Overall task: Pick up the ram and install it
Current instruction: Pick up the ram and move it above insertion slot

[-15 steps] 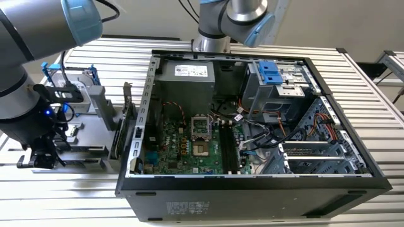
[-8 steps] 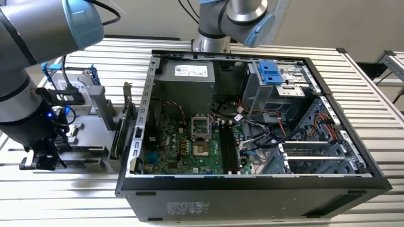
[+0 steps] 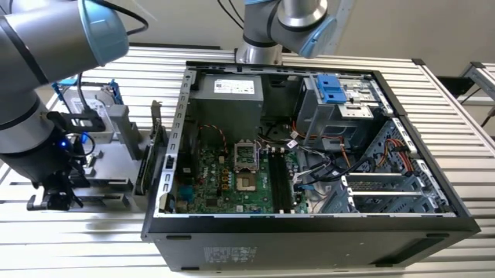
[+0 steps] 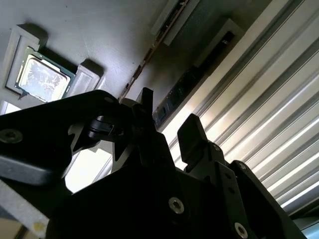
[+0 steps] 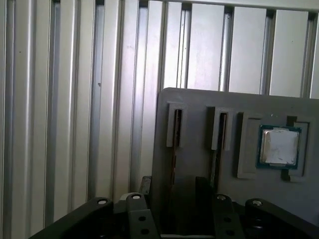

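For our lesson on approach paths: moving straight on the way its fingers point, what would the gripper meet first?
Probably the ram in a slot of the grey holder, lined up between the open fingers of the gripper; depth is unclear.

We are seeing a white label (image 3: 233,87) on the power supply (image 3: 224,113), far inside the case (image 3: 309,229), and a sticker (image 3: 229,255) on its near wall; we are reading neither.

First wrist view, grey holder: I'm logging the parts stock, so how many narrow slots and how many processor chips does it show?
On the grey holder:
Narrow slots: 2
Processor chip: 1
Total: 3
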You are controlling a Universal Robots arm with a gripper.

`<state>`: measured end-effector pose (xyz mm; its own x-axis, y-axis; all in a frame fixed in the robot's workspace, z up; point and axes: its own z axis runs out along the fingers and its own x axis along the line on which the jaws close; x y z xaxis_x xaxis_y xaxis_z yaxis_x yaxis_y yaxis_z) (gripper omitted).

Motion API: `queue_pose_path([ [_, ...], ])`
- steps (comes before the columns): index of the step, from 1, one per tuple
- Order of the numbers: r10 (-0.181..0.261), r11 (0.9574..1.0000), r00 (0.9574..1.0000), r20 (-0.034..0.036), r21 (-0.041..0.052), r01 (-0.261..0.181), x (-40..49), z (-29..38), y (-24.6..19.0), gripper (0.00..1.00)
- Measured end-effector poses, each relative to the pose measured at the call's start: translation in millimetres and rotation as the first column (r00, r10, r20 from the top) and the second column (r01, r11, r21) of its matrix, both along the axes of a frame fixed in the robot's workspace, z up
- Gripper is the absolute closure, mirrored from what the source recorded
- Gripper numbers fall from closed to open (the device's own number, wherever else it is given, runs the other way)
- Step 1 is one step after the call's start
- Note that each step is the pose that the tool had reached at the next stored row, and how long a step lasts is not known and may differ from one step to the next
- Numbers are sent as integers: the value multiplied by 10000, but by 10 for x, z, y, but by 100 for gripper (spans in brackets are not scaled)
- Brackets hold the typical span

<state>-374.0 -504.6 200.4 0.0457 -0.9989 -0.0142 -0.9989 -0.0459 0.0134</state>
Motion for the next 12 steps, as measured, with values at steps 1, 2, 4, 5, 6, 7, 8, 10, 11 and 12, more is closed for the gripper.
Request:
queue_pose_path([
  [1, 1, 10000, 10000, 0, 0, -1, 0, -9, 0, 0],
  [2, 3, 10000, 10000, -1, 0, -3, 0, -16, 0, 0],
  [4, 5, 10000, 10000, 0, 0, -5, 0, -30, 0, 0],
  [5, 5, 10000, 10000, 0, 0, -5, 0, -38, 0, 0],
  [6, 6, 10000, 10000, -1, 0, -6, 0, -44, 0, 0],
  [7, 7, 10000, 10000, 0, 0, -7, 0, -51, 0, 0],
  [8, 7, 10000, 10000, 0, 0, -7, 0, -58, 0, 0],
  [10, 8, 10000, 10000, 0, 0, -8, 0, -71, 0, 0],
  [11, 8, 10000, 10000, 0, 1, -8, 0, -78, 0, 0],
  [12, 8, 10000, 10000, 0, 0, -8, 0, -83, 0, 0],
])
